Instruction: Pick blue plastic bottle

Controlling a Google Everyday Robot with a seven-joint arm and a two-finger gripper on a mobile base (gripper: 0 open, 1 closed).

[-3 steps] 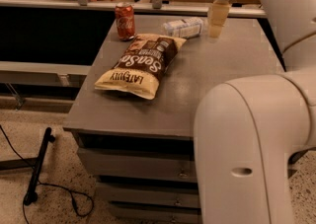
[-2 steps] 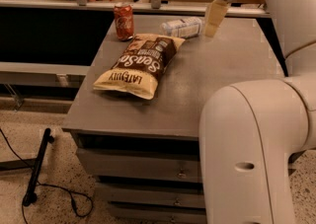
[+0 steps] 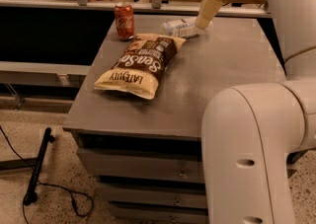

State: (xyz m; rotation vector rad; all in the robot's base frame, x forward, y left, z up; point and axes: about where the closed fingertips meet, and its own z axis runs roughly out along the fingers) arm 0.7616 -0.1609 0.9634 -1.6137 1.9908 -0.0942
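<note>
The blue plastic bottle [image 3: 181,26] lies on its side at the far edge of the grey table [image 3: 217,85], clear with a pale label. My gripper [image 3: 207,13] hangs from the white arm at the top of the view, just over the bottle's right end, its pale finger pointing down at it. A red soda can [image 3: 124,20] stands upright to the bottle's left.
A brown and cream chip bag [image 3: 143,64] lies on the table's left half, in front of the can and the bottle. The arm's large white link [image 3: 247,159] fills the lower right. Drawers sit below the tabletop. A black cable lies on the floor at the left.
The gripper has moved a little left, closer to the bottle's right end. The bottle, can and bag have not moved.
</note>
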